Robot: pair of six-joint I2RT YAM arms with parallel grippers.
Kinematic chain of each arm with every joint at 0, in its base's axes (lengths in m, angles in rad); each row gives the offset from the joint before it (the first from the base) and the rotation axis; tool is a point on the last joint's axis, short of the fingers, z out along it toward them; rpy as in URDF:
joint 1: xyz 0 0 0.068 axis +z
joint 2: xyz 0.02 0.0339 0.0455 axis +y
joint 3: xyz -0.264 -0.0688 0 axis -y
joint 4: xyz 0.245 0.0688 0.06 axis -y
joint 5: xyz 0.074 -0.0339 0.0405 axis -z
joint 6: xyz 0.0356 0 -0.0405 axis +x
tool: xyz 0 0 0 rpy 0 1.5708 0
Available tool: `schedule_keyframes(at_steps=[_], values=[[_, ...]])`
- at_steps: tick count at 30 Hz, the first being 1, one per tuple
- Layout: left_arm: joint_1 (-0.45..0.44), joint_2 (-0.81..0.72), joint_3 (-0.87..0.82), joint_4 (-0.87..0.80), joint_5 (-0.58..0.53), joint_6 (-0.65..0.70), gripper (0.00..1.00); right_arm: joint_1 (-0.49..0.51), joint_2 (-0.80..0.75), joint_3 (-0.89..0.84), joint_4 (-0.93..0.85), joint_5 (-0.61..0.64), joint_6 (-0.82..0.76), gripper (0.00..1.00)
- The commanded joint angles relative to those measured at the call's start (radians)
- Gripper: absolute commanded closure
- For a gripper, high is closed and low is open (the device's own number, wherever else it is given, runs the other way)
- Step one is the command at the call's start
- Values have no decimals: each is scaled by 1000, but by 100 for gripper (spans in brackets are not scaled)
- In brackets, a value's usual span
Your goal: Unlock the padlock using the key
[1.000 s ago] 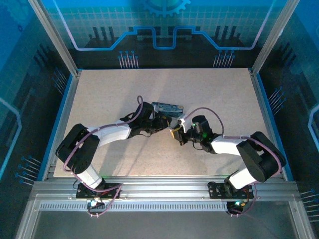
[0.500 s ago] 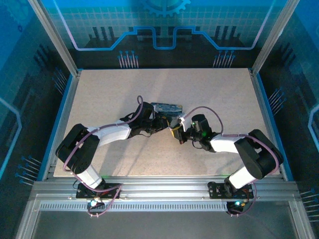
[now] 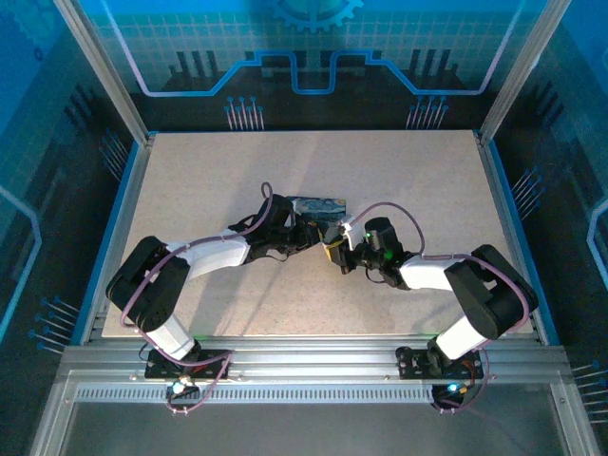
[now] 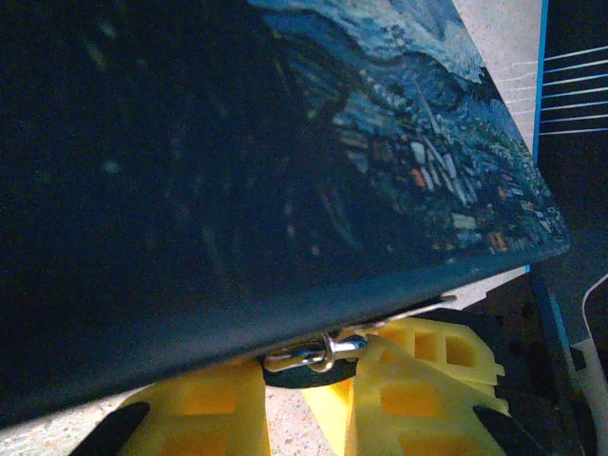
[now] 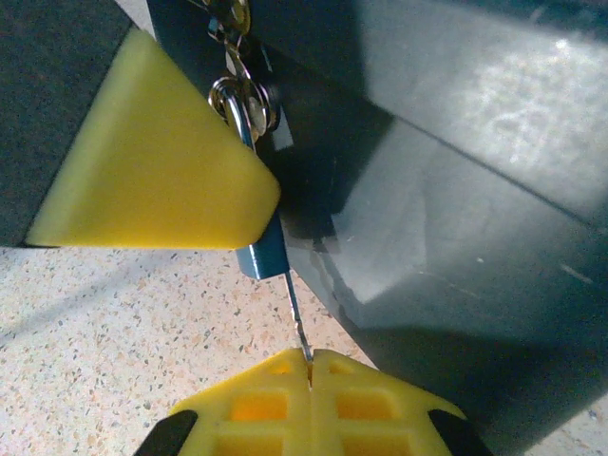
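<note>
Since a second ago the right arm (image 3: 475,294) has drawn its elbow a little towards the left edge of the bench (image 3: 209,171), and the Starry Night tin (image 3: 318,204) looks very slightly turned. The left arm (image 3: 209,255) lies as it did. We see both sets of jaws meeting near the middle of the bench, just at the near side of the tin. In the right wrist view the padlock (image 5: 266,255) sits tight against the tin's dark wall (image 5: 456,190). Its small blue body pokes out from under a yellow finger (image 5: 161,171) of the left jaws, and its silvery shackle (image 5: 242,104) lies by small metal rings at the tin's edge. We take the left jaws as clamped on the padlock. In the left wrist view their yellow fingers (image 4: 204,408) flank the padlock's metal (image 4: 313,356) below the rim of the painted lid (image 4: 285,142). The right jaws are pressed together on the key (image 5: 296,328). Its thin grey blade runs from between their tips into the end of the padlock's body. How deep it sits we cannot tell.
</note>
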Motion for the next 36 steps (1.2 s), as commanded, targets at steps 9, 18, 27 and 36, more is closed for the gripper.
schedule_keyframes(at_steps=[9, 18, 27, 36], values=[[-7, -33, 25, 31, 7, -9, 93, -12, -5, 1, 58, -23, 5, 100], [-6, -26, 26, 44, -4, -24, 93, -12, -18, -30, 67, -28, 11, 100], [-6, -25, 30, 32, -7, -19, 93, -12, -24, -31, 78, -30, 17, 100], [-6, -20, 26, 38, -2, -25, 93, -12, -21, -22, 104, -23, 33, 100]])
